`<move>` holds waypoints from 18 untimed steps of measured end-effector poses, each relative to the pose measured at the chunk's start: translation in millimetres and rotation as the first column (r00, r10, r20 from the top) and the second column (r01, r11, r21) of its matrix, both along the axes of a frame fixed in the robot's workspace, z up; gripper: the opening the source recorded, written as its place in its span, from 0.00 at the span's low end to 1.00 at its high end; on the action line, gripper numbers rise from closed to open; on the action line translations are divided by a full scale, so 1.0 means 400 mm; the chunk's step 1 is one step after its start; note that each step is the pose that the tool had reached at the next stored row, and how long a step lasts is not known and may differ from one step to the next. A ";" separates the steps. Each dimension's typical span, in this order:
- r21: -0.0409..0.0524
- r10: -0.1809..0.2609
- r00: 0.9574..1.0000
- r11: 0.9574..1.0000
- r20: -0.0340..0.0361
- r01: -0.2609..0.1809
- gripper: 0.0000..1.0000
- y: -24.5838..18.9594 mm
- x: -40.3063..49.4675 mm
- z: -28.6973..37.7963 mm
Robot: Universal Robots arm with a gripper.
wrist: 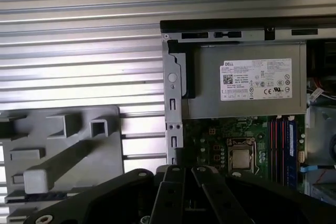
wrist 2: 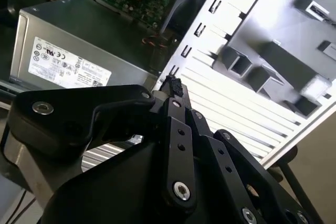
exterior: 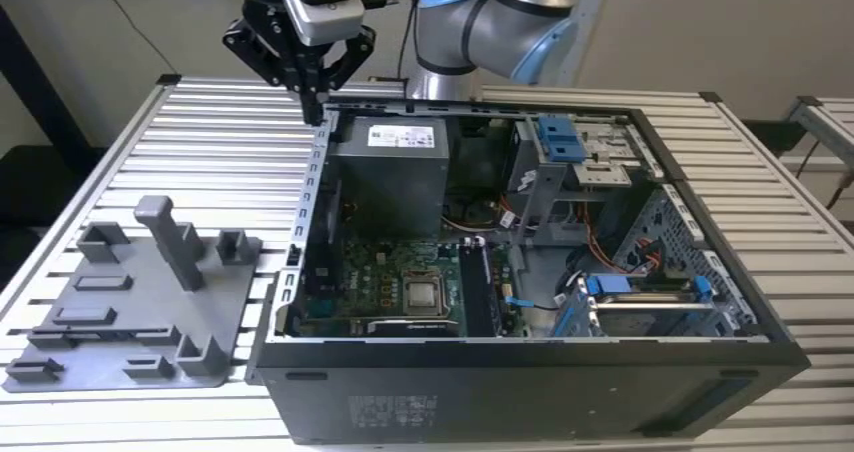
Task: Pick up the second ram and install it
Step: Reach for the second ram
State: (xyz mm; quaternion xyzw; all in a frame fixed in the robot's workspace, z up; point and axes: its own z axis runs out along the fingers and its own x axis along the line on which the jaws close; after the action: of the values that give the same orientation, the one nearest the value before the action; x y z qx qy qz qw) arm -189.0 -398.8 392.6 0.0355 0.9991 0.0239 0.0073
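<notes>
The second ram (wrist: pixel 37 195) seems to be the thin dark strip in the grey tray (exterior: pixel 134 340), which sits by the table's (exterior: pixel 200 152) edge beside the computer case (exterior: pixel 534 392). The gripper (exterior: pixel 318 117) hovers over the case's far corner with its jaws pinched together and empty. Pickup is not yet begun, and a grasp would need the jaws opened along the strip.

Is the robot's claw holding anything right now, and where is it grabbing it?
Nothing. The gripper hangs over the rim of the computer case, pinched shut with nothing in it.
</notes>
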 end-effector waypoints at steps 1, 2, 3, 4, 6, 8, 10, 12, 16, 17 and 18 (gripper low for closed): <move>0.000 0.000 1.000 1.000 -0.001 0.000 0.11 0.000 -0.005 0.000; 0.000 0.000 1.000 1.000 -0.002 0.000 0.11 0.000 -0.010 0.000; 0.000 0.000 1.000 1.000 -0.002 0.000 0.11 0.000 -0.015 0.000; 0.000 0.000 1.000 1.000 -0.003 0.000 0.11 0.000 -0.020 0.000; 0.000 0.000 1.000 1.000 -0.004 0.000 0.11 0.000 -0.030 0.000; 0.000 0.000 1.000 1.000 -0.006 0.000 0.11 0.000 -0.039 0.000; 0.000 0.000 1.000 1.000 -0.007 0.000 0.11 0.000 -0.046 0.000; 0.000 0.000 1.000 1.000 -0.009 0.000 0.11 0.000 -0.053 0.000; 0.000 0.000 1.000 1.000 -0.014 0.000 0.11 0.000 -0.065 0.000; 0.000 0.000 1.000 1.000 -0.015 0.000 0.11 0.000 -0.069 0.000; 0.000 0.000 1.000 1.000 -0.016 0.000 0.11 0.000 -0.073 0.000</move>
State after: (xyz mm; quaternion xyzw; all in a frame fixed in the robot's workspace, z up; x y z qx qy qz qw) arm -218.4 -398.8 392.6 0.0356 0.9991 0.0236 -0.0006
